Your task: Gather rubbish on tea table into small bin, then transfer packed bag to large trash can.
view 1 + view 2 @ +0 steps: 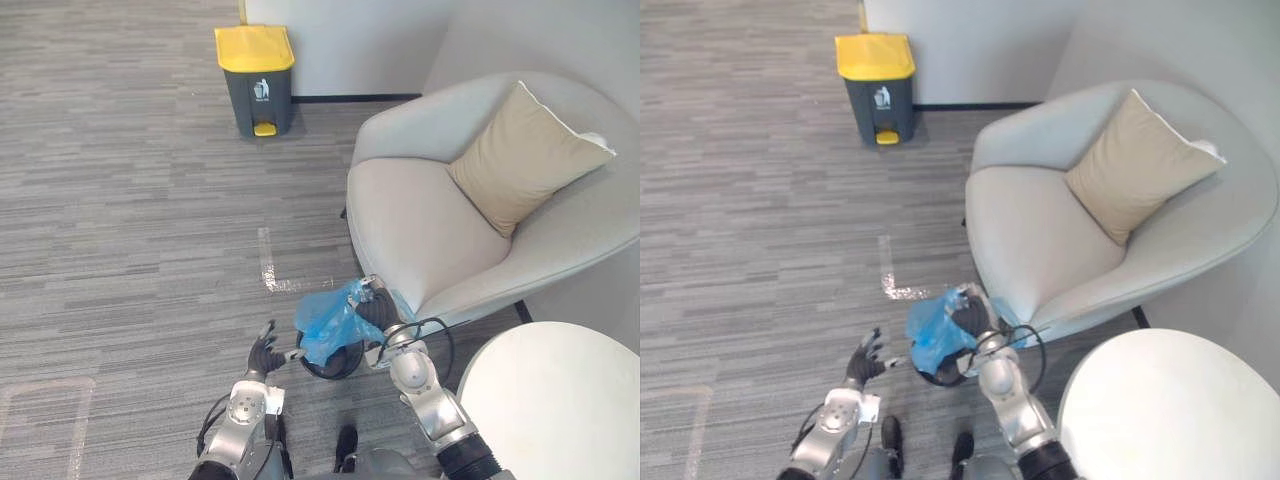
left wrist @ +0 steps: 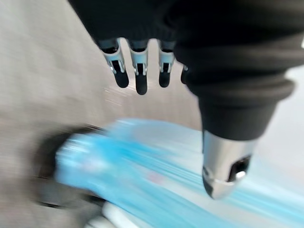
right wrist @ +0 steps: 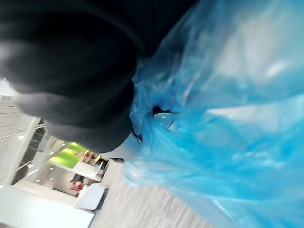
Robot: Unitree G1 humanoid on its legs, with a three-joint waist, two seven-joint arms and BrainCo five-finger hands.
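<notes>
Blue bag [image 1: 322, 322] bunched over small black bin [image 1: 338, 364] at armchair [image 1: 420, 230] edge, right hand [image 1: 377, 308] sunk in its top, grasp cannot be told; left hand [image 1: 264, 353] alongside, fingers spread, empty; open carpet [image 1: 130, 200] reaches yellow-lidded trash can [image 1: 256, 85], white pictogram label.

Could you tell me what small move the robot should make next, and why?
Probably lift the right hand up: it seems closed on the blue bag, which hangs over the small black bin, while the open left hand hovers beside it.
</notes>
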